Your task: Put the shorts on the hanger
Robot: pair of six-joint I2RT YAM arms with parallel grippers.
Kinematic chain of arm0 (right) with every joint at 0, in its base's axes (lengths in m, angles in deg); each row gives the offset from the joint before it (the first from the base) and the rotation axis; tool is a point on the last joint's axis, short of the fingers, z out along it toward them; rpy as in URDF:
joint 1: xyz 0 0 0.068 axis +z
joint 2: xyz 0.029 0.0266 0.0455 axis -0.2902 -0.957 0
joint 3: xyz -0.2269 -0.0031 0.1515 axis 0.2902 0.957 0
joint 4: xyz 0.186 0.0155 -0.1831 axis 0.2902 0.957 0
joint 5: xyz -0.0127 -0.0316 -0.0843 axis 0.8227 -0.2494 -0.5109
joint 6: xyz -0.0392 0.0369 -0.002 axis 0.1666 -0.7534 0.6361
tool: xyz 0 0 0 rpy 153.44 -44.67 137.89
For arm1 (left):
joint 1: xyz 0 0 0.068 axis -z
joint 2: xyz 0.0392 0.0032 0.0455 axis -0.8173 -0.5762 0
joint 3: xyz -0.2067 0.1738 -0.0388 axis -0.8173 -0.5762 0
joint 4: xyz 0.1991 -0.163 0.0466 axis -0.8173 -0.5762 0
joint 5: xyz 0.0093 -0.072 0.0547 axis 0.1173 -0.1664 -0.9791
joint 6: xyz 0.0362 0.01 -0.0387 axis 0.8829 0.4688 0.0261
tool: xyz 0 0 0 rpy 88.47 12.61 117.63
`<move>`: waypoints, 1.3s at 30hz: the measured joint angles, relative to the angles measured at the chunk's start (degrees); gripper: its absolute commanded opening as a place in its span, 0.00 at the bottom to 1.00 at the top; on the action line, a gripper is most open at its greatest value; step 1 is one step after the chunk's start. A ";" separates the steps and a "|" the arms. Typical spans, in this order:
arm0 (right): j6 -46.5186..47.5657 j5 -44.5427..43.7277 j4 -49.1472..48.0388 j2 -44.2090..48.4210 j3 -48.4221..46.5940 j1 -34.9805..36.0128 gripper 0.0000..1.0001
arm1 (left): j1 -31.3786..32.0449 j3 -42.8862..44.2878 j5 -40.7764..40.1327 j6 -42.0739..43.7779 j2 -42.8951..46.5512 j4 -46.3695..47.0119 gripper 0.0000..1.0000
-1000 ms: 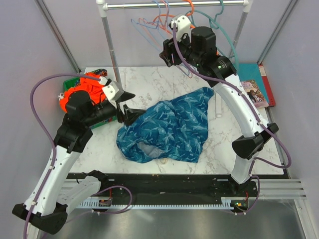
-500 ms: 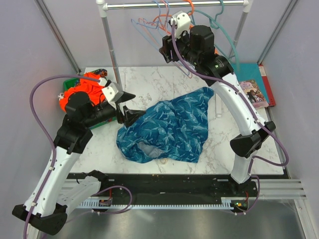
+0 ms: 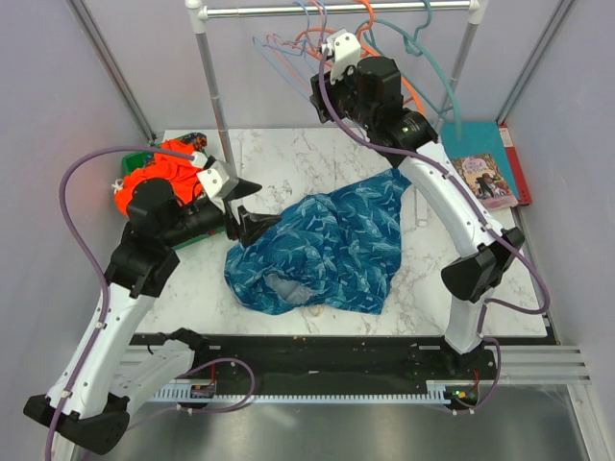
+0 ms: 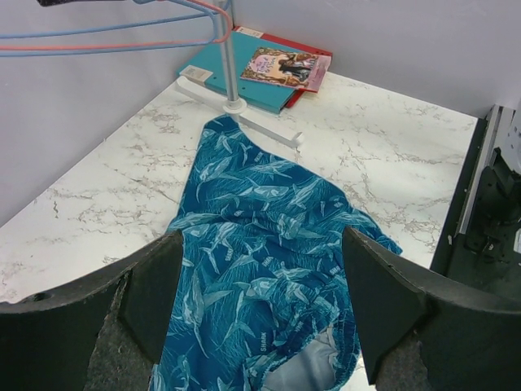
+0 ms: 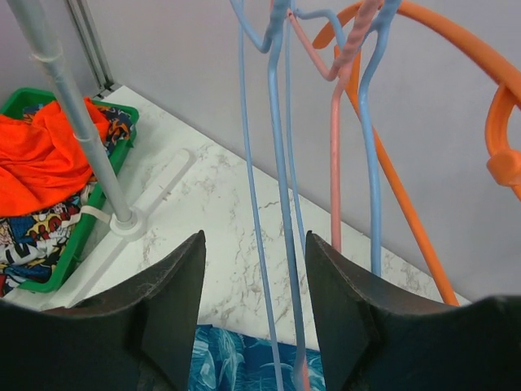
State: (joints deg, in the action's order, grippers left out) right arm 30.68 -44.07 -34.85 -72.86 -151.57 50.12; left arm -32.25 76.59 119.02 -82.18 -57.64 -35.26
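1. 2 arms start from the near edge of the table (image 3: 288,154). The left arm (image 3: 115,288) is bent low and the right arm (image 3: 461,211) is stretched up and away.
2. 1 pair of left fingers (image 4: 155,301) hovers just beside the left edge of the shorts. they are spread wide and hold nothing.
3. 1 pair of shorts (image 3: 322,250) lies crumpled in the middle of the table, touched by neither arm.
4. 1 green bin (image 3: 130,158) stands at the left edge, with 1 orange garment (image 3: 168,168) and some printed cloth inside it.
5. 1 stack of books (image 3: 485,178) lies at the far right corner. i count 3.
6. 1 rail (image 3: 336,10) on 2 posts spans the far side and carries hangers in 4 colours. these are the pale blue hanger (image 5: 284,204), a thin pink hanger (image 5: 334,163), a thick orange hanger (image 5: 456,49) and a thick teal hanger (image 3: 444,77). the blue wires overlap, so i cannot tell whether they make up 1 hanger or 2.
7. 1 pair of right fingers (image 5: 171,309) is raised at the rail, partly open. blue wire runs down between the 2 fingers, which are not clamped on it.
8. step in hand, as i judge it, is fetching the hanger, and the shorts have not been lifted yet.
9. next, the right fingers need to shut on the blue wire alone, leaving out the pink 1 just beside it. the hook then has to be lifted clear of the rail without dragging its neighbours. after that the left fingers could drop to the cloth.
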 measured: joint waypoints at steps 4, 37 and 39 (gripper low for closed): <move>0.44 -0.70 -0.22 -0.87 0.76 0.00 0.57 | 0.00 -0.33 0.02 0.00 0.13 0.00 0.85; -1.01 7.32 -2.97 2.89 2.19 -0.15 0.00 | 0.00 -4.00 1.44 -0.68 0.92 0.76 0.93; -0.98 7.87 -3.39 3.91 3.02 -0.15 0.00 | 0.00 -4.00 1.44 -0.83 0.85 0.61 0.93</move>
State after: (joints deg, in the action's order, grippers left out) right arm 29.69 -36.20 -38.24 -68.95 -148.56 49.97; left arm -32.25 72.59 120.46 -83.01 -56.78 -34.64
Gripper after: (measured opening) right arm 0.030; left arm 0.919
